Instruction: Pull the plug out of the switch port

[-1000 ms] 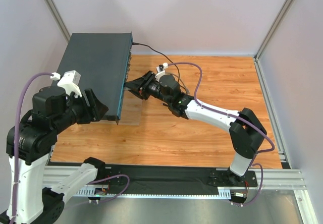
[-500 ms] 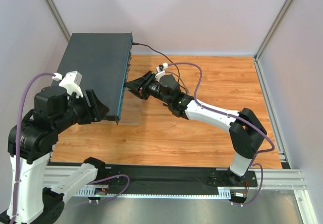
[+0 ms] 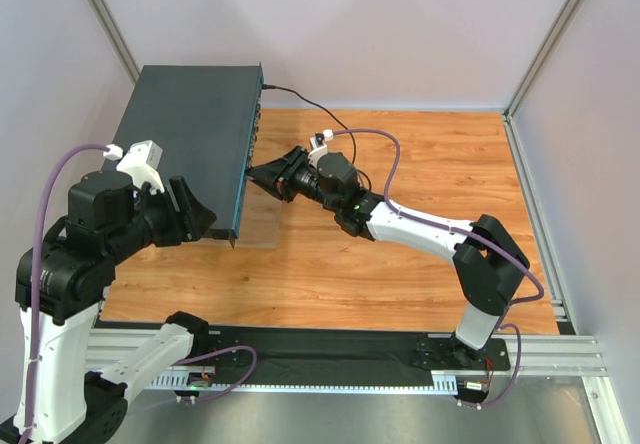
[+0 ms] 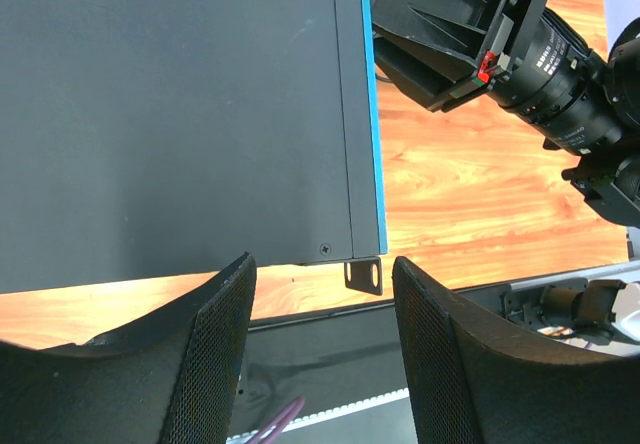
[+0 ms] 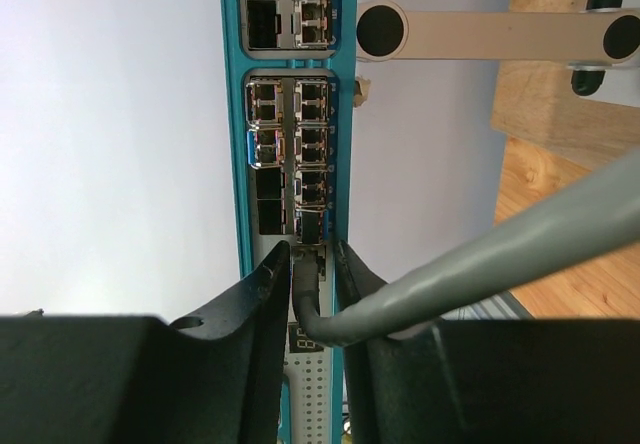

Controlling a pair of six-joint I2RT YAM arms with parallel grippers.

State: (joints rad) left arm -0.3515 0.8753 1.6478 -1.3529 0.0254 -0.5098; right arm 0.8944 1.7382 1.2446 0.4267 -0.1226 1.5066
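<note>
The switch (image 3: pixel 190 134) is a flat dark grey-teal box at the far left. Its teal-rimmed front face (image 5: pixel 290 144), with rows of small sockets, faces right. A grey plug (image 5: pixel 306 264) sits in a lower socket, and its grey cable (image 5: pixel 470 269) bends off to the right. My right gripper (image 3: pixel 252 171) is at the front face. Its jaws (image 5: pixel 312 249) are narrowly open and straddle the plug, the left finger close against it and a small gap on the other side. My left gripper (image 3: pixel 198 212) is open and empty by the switch's near corner (image 4: pixel 365 276).
A dark cable (image 3: pixel 300 97) runs from the switch's far corner toward my right wrist. A clear plate (image 3: pixel 258 229) lies under the switch's near end. White walls and metal posts (image 3: pixel 545 34) enclose the wooden table (image 3: pixel 430 154). A black rail (image 3: pixel 350 349) lines the near edge.
My right gripper has hardly moved, still at the switch's front face. My left arm has shifted slightly.
</note>
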